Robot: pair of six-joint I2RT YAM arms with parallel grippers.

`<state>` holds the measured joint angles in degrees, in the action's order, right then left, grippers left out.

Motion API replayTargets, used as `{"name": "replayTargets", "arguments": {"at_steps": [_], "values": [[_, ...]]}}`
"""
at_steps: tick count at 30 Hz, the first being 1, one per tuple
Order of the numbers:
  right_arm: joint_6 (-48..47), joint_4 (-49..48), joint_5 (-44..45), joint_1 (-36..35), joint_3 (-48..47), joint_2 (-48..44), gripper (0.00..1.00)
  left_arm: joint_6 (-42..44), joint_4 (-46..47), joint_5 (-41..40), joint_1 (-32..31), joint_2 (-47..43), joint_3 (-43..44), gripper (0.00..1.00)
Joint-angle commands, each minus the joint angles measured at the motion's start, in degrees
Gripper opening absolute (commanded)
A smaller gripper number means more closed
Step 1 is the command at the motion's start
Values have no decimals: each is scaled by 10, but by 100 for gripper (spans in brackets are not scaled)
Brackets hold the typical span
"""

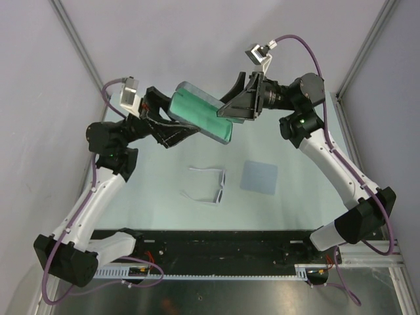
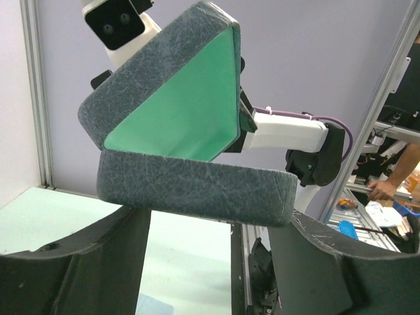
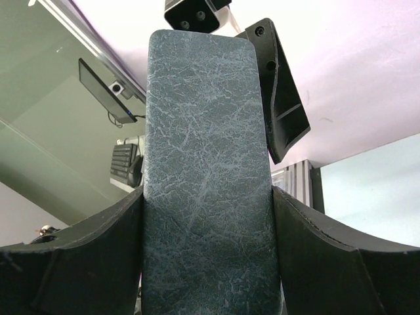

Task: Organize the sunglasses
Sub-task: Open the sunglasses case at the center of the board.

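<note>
Grey case (image 1: pixel 197 113): open, held above table (image 1: pixel 157 177)
Left gripper (image 2: pixel 209 223): clamped on case base
Right gripper (image 3: pixel 207 230): clamped on lid
Sunglasses (image 1: pixel 220 186): unfolded, table middle, not yet cased

We see bright, even light, a faint sheen on the worktop (image 1: pixel 302 200), and dark, slightly blurred fingers (image 3: pixel 72 262) in wrist views.

The sunglasses (image 1: pixel 222 186), white-framed with dark lenses, lie with arms unfolded just left of the grey-blue cloth (image 1: pixel 259 176), their front facing it.
</note>
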<state>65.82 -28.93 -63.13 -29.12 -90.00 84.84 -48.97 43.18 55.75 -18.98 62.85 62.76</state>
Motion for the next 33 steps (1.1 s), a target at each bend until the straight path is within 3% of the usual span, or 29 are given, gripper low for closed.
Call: {"name": "replayTargets", "arguments": {"at_steps": [1, 7, 12, 15, 16, 18, 22, 27, 33], "values": [[34, -38, 23, 9, -30, -13, 0, 35, -6, 20, 6, 8, 11, 20], [36, -27, 28, 15, -29, -13, 0, 35, -6, 16, 10, 14, 8, 21], [37, -17, 35, 27, -25, -14, 0, 33, -6, 9, 13, 20, 8, 29], [37, -17, 37, 27, -23, -13, 0, 27, -6, -2, 14, 25, 7, 42], [34, -16, 39, 27, -23, -13, 0, 27, -6, -5, 14, 25, 8, 58], [15, 5, 43, 29, -24, -13, 0, 26, -6, -6, 14, 27, 9, 64], [-48, 75, 60, 35, -30, -19, 0, 24, -6, -9, 14, 25, 15, 100], [-131, 194, 97, 59, -33, -25, 0, 37, -9, -48, 22, 14, 1, 100], [-227, 302, 134, 129, -16, -37, 0, 23, -26, -105, 98, -4, -84, 100]]}}
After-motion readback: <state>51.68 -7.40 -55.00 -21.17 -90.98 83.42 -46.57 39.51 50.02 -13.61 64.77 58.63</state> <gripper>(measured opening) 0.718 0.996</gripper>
